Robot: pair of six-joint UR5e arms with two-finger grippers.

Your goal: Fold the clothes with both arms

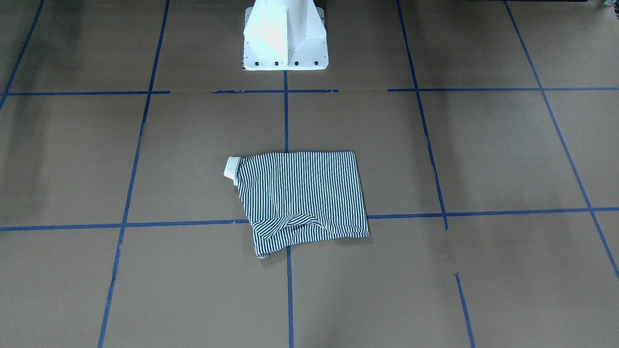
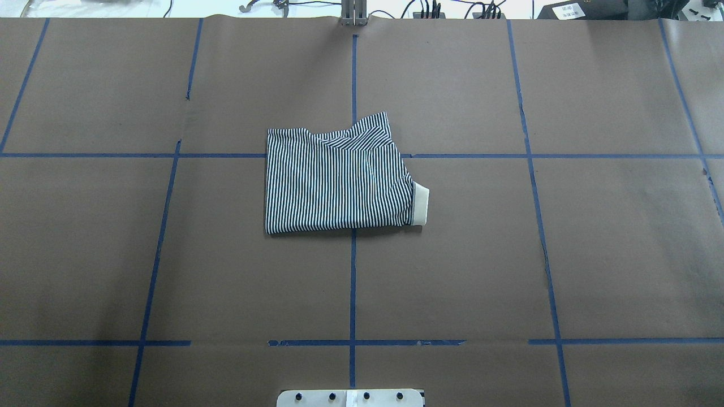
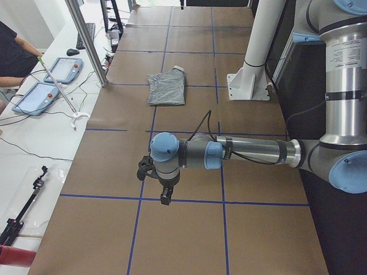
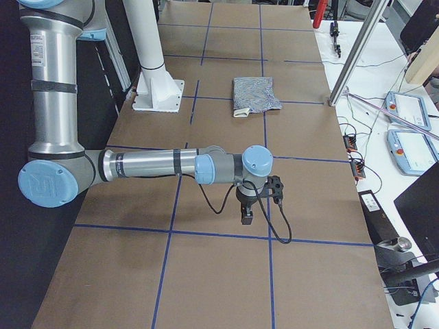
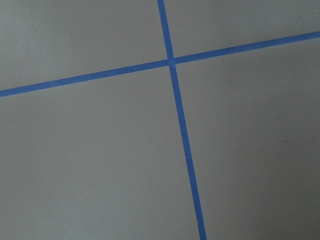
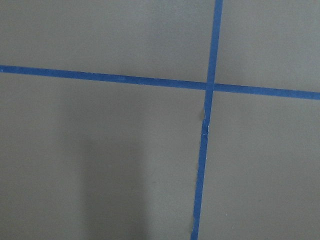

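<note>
While both tools hang over brown paper at opposite ends of the worktop (image 2: 594,254), the shirt (image 2: 339,181) lies between them, well apart from each. It is folded into a rough rectangle and rests flat. Its cream collar (image 2: 421,206) sticks out at the end turned toward the right tool's side, and its straight folded end faces the left tool's side. A rumpled flap sits along the edge away from the pedestal (image 1: 285,38). Two lines of blue tape (image 2: 352,282) cross beneath the cloth.

The left arm (image 3: 252,152) reaches out level over the worktop, with the left tool (image 3: 165,199) pointing straight down close to a tape line. It shows only from the side, so I cannot tell whether its jaws are apart or together. The right arm (image 4: 144,166) is posed the same way at the other end, with the right tool (image 4: 247,219) pointing down just above a tape line. It also shows only from the side, and its state cannot be told.

Under each tool, the wrist view shows only paper and a cross of tape. A person (image 3: 11,54) sits at a side bench, far beyond the left tool.
</note>
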